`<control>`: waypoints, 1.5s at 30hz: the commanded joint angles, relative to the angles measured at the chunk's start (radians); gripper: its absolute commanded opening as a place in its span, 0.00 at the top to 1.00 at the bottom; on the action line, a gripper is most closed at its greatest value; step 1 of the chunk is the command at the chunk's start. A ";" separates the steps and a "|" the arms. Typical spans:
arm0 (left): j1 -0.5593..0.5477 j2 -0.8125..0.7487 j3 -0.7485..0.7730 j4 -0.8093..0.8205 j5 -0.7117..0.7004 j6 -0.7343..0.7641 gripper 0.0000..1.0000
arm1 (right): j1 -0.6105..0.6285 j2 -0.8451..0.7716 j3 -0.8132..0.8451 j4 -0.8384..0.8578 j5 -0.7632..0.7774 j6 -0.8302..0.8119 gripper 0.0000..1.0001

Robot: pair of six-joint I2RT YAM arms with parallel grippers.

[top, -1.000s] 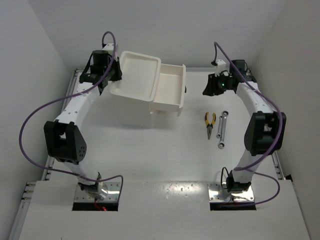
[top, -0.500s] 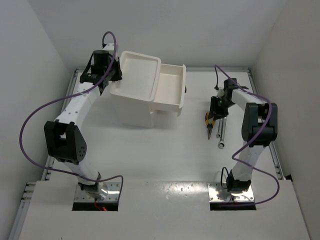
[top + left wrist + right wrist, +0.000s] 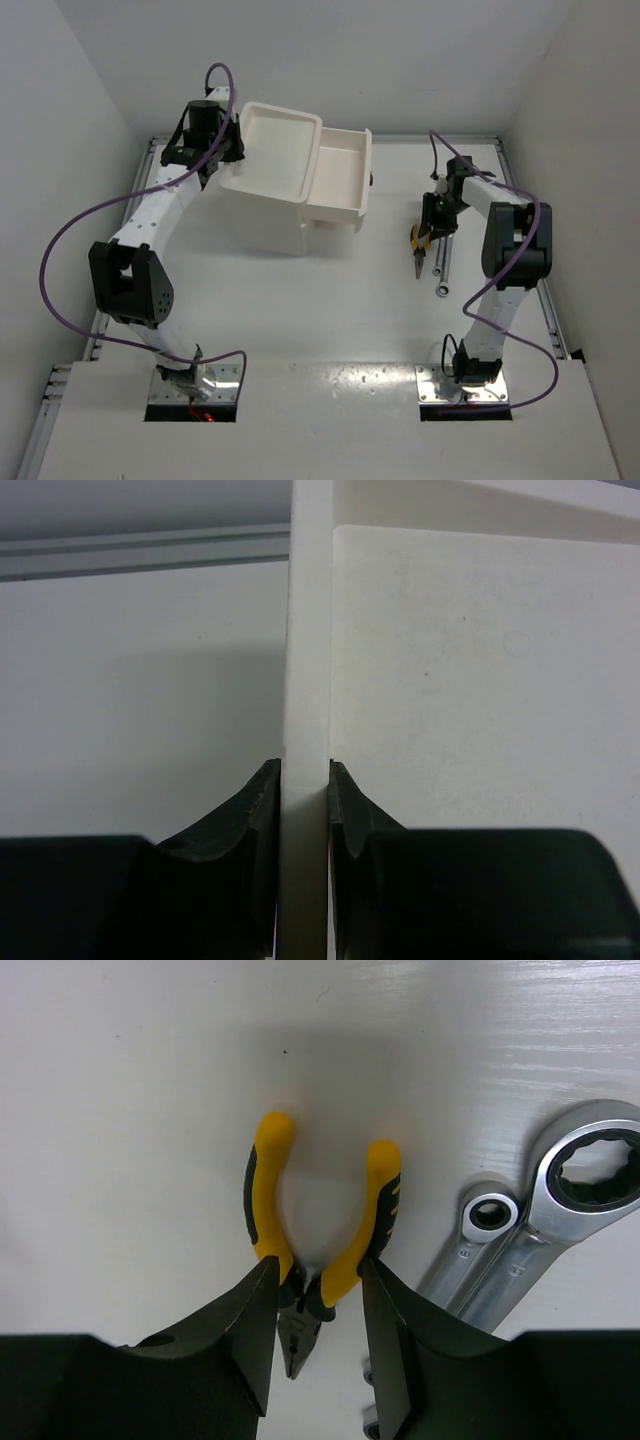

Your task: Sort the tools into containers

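Note:
The yellow-handled pliers (image 3: 420, 243) lie on the table, right of centre, with two silver wrenches (image 3: 443, 260) beside them. My right gripper (image 3: 428, 230) is down over the pliers. In the right wrist view its fingers (image 3: 250, 1310) sit around both yellow handles (image 3: 262, 1190) near the pivot; my right gripper (image 3: 318, 1270) is part open. The wrenches (image 3: 560, 1210) lie just to the right. The white container (image 3: 262, 225) has a tray top (image 3: 240, 183) and one drawer (image 3: 335, 210) pulled out. My left gripper (image 3: 232, 148) is shut on the tray rim (image 3: 308, 630). No screwdrivers are in view.
The open drawer shows no tools inside, and its dark knob (image 3: 372, 180) faces right. White walls close in the table at the back and both sides. A metal rail (image 3: 540, 300) runs along the right edge.
My right arm has swung from the back right down onto the pliers, and its fingers now sit around the handles. The left arm has not moved.

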 commanded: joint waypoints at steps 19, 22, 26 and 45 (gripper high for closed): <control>-0.003 0.115 -0.044 -0.131 -0.041 -0.100 1.00 | 0.017 0.039 0.023 0.015 0.098 0.047 0.65; -0.003 0.115 -0.044 -0.131 -0.041 -0.100 1.00 | 0.026 0.062 0.023 0.024 0.116 0.047 0.70; -0.003 0.115 -0.044 -0.131 -0.050 -0.100 1.00 | 0.035 0.082 0.034 0.033 0.116 0.047 1.00; -0.003 0.069 -0.082 -0.122 -0.075 -0.100 1.00 | 0.048 -0.347 0.282 0.193 -0.226 0.496 1.00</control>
